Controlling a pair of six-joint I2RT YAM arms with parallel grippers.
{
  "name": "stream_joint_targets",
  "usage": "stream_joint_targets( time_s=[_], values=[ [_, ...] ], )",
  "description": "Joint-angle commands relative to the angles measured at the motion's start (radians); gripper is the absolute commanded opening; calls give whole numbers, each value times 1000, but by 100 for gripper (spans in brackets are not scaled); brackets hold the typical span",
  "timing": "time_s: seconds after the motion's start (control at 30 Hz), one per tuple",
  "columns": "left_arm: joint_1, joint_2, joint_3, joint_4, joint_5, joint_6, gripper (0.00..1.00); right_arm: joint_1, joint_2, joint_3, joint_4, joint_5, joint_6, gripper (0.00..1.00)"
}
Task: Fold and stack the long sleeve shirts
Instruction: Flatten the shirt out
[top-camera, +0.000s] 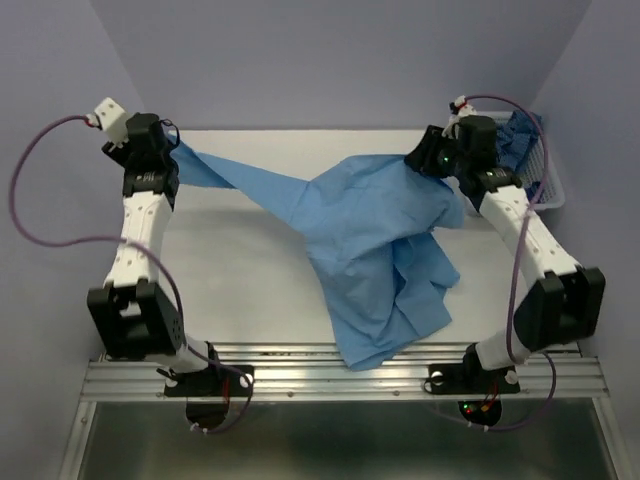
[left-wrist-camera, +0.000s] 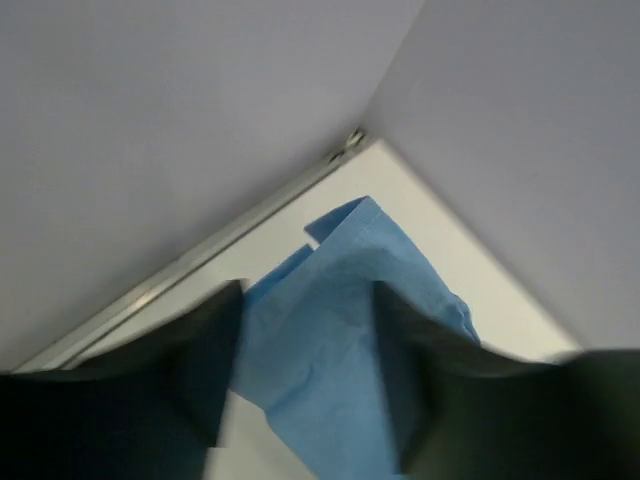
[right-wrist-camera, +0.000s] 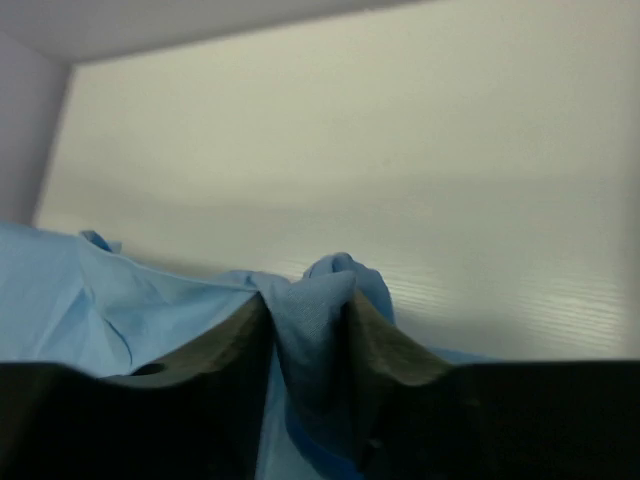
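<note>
**Spreading step, before any fold.** The light blue shirt lies crumpled on the desk, left of the basket. The left gripper, well away from the basket, is letting go of a sleeve end. The right gripper, just beside the basket, is releasing a bunched part of the same shirt. A darker shirt sits in the basket. The next move probably calls for drawing the cloth taut and laying it flat.
</note>
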Motion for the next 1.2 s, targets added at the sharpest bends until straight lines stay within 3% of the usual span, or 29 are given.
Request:
stream_joint_targets(
  time_s=[0.0, 0.07, 0.17, 0.2, 0.4, 0.5, 0.6, 0.73, 0.83, 0.97, 1.03, 1.17],
  values=[
    [45, 191, -23, 9, 54, -88, 97, -2, 213, 72, 91, 17, -60, 61],
    [44, 346, 132, -136, 117, -82, 99, -2, 432, 232, -116, 84, -120, 73],
    [33, 431, 259, -210, 155, -96, 99, -2, 525, 393, -185, 78, -142, 89],
    [18, 425, 260, -207, 157, -94, 99, -2, 513, 387, -162, 69, -142, 100],
    [-59, 246, 80, -122, 261, -117, 99, -2, 306, 177, -103, 15, -123, 100],
    [-172, 164, -65, -59, 336, -142, 99, 15, 190, 17, -125, 12, -88, 100],
    [-292, 150, -185, 4, 443, -172, 99, 72, 88, -161, -131, 78, -77, 100],
    [-404, 222, -213, 21, 540, -200, 99, 84, 51, -307, -128, 101, -34, 100],
    [-487, 295, -248, 15, 625, -202, 99, 84, 77, -295, -151, 199, -114, 100],
    [-571, 266, -355, 4, 660, -286, 99, 84, 142, -213, -159, 290, -209, 100],
    [-626, 215, -447, 0, 643, -323, 99, 84, 197, -164, -146, 319, -214, 100],
    [-718, -2, -597, -72, 606, -436, 99, 84, 322, -4, -108, 213, -266, 100]
  ],
)
